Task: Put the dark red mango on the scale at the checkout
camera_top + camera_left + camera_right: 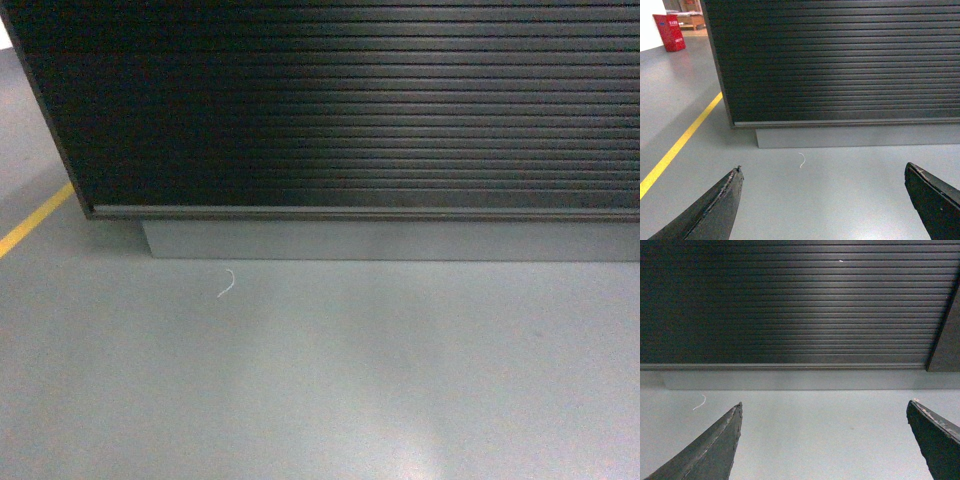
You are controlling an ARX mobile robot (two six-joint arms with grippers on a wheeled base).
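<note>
While the head view fills its upper half with the checkout (pixel 350 100), ribbed black front on a grey plinth (pixel 390 240), neither mango nor scale shows in any view. Left gripper (pixel 824 197): fingers spread wide, nothing between, low in frame over grey floor (pixel 840 190). Right gripper (pixel 825 435): likewise spread, empty. Yellow floor line (pixel 680 142) at left; white scrap (pixel 227 284) near plinth.

Black ribbed checkout (pixel 350 110), grey plinth (pixel 390 240), yellow floor line (pixel 35 222)
</note>
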